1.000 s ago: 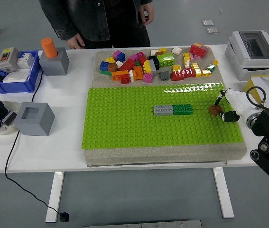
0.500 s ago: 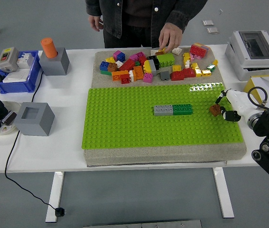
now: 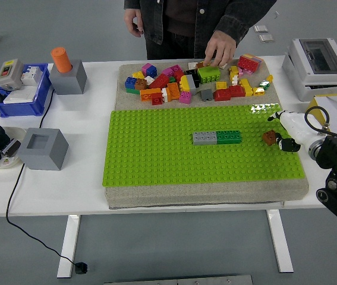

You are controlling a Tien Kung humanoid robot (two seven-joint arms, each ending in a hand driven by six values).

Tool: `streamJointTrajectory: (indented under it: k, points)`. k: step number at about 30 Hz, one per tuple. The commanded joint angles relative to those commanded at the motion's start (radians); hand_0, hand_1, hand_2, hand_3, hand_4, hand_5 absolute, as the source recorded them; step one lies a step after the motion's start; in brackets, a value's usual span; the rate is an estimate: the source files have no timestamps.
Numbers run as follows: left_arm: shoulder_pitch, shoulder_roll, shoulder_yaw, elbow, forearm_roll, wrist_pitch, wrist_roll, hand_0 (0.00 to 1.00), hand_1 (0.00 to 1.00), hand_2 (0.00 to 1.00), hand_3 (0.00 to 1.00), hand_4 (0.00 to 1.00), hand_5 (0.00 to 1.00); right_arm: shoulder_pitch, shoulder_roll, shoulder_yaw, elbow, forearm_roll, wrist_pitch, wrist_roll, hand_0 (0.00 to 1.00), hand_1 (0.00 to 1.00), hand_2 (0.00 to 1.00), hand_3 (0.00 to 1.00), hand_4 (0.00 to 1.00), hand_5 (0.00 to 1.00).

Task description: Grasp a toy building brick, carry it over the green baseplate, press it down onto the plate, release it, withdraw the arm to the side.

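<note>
Since the earlier frame the right hand (image 3: 284, 130) has opened off the brown brick (image 3: 268, 137), which now sits on the plate (image 3: 156, 154) at right of frame. A person's hand (image 3: 220, 50) reaches the pile (image 3: 192, 80). The brick looks light, stiff; grip its flat sides.

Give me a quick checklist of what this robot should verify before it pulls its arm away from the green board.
1. Brown brick sits on the green baseplate: ok.
2. Pressed fully down: cannot tell.
3. Right hand has let go of it: cannot tell, fingers still close beside it.
4. Grey and green bricks clear of the hand: ok.
5. Person's hand away from the arm, at the brick pile: ok.
</note>
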Motion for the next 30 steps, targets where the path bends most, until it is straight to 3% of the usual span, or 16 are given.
streamJointTrajectory:
  k: [11,18,19,24,25,30]
  points:
    - [-0.001,0.002,0.001,0.0,0.0,0.0,0.0,0.656,0.638,0.633,0.635,0.703,0.23,0.009,-0.03,-0.035,-0.004,0.0,0.013,-0.006,0.82,0.882,0.988,0.897,0.5,0.008]
    - [-0.001,0.001,0.002,0.0,-0.001,0.0,0.0,0.656,0.638,0.633,0.634,0.701,0.23,0.023,-0.016,-0.062,-0.032,0.009,0.007,0.003,0.82,0.88,0.988,0.881,0.503,0.005]
    - [-0.001,0.001,0.002,0.0,-0.001,-0.001,0.001,0.656,0.638,0.633,0.635,0.702,0.233,0.025,-0.013,-0.065,-0.037,0.011,0.005,0.005,0.821,0.877,0.983,0.834,0.509,0.002]
    - [-0.001,0.001,0.003,0.0,-0.001,0.0,0.001,0.656,0.638,0.633,0.635,0.702,0.233,0.03,-0.001,-0.075,-0.058,0.018,-0.004,0.015,0.821,0.877,0.983,0.834,0.509,0.002]
    - [-0.001,0.001,0.003,0.0,-0.001,-0.001,0.001,0.656,0.638,0.633,0.636,0.702,0.233,0.03,0.001,-0.076,-0.063,0.019,-0.005,0.017,0.825,0.881,0.973,0.659,0.49,0.013]
    - [0.0,0.001,0.004,0.0,-0.002,0.0,0.001,0.656,0.638,0.633,0.636,0.702,0.233,0.028,0.007,-0.077,-0.079,0.024,-0.011,0.024,0.825,0.881,0.973,0.659,0.49,0.013]
